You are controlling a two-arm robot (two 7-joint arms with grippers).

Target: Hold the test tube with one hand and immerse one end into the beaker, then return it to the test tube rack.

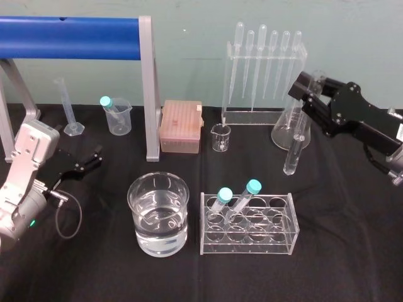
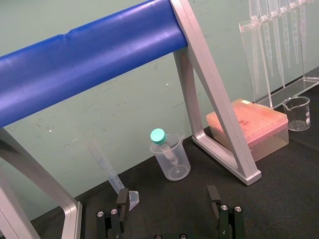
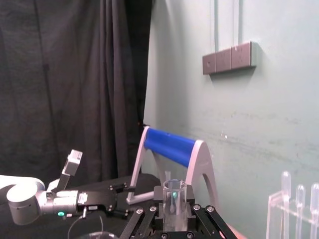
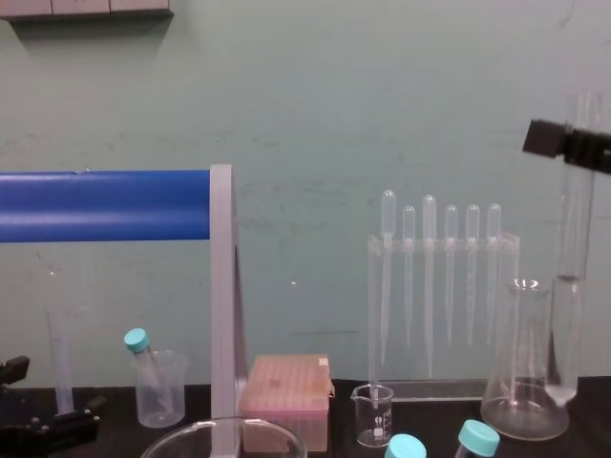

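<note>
Gripping the test tube (image 1: 293, 154) upright after the dip, the right gripper (image 1: 304, 108) hangs right of the rack (image 1: 252, 246), prob. lifted clear, well apart from the beaker (image 1: 134, 205); left gripper (image 1: 89, 161) parked open.

Right gripper (image 1: 303, 106) black; test tube (image 1: 293, 151) in it clear glass. Below-left of it: clear rack (image 1: 249, 244), tubes with teal caps (image 1: 254, 186). Further left: clear beaker (image 1: 157, 242), pink tip box (image 1: 181, 128), blue bar (image 1: 69, 38). Table cloth (image 1: 340, 251) black, wall (image 1: 189, 16) pale green. Left gripper (image 1: 94, 157) black, its arm (image 1: 25, 170) silver-white.
</note>
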